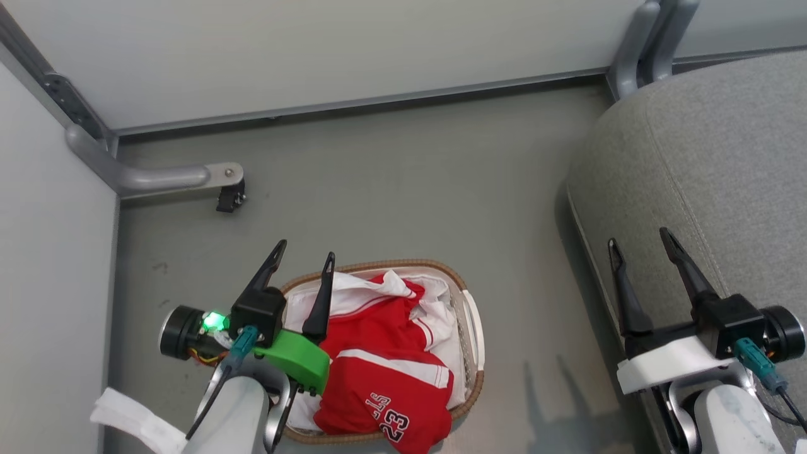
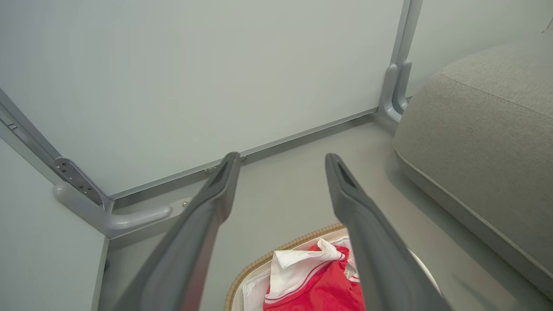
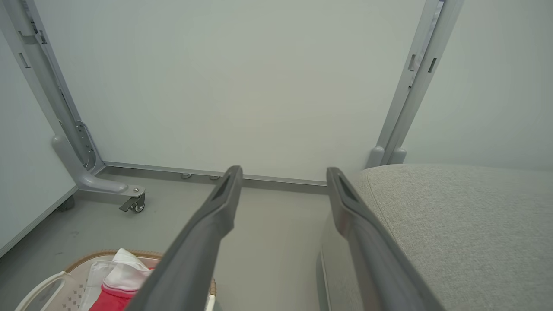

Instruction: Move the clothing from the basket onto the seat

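The left gripper [image 1: 305, 250] hovers over the basket [image 1: 473, 328], jaws spread and empty; the right gripper [image 1: 638, 238] hangs above the seat [image 1: 712, 157], jaws likewise released. The red clothing [image 1: 378, 353] lies heaped in the basket; the head view reveals its black 23, the right wrist view a castor [image 3: 137, 206].

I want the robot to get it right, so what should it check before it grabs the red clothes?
1. The left gripper is open: ok, fingers apart, holding nothing.
2. The left gripper is near the basket: ok, above its left rim.
3. The clothing can be reached: ok, the red pile lies on top in the basket.
4. The seat is bare where visible: ok.
5. The right gripper is out of the way: ok, open, over the seat's edge.
6. The clothing is caught underneath: cannot tell.
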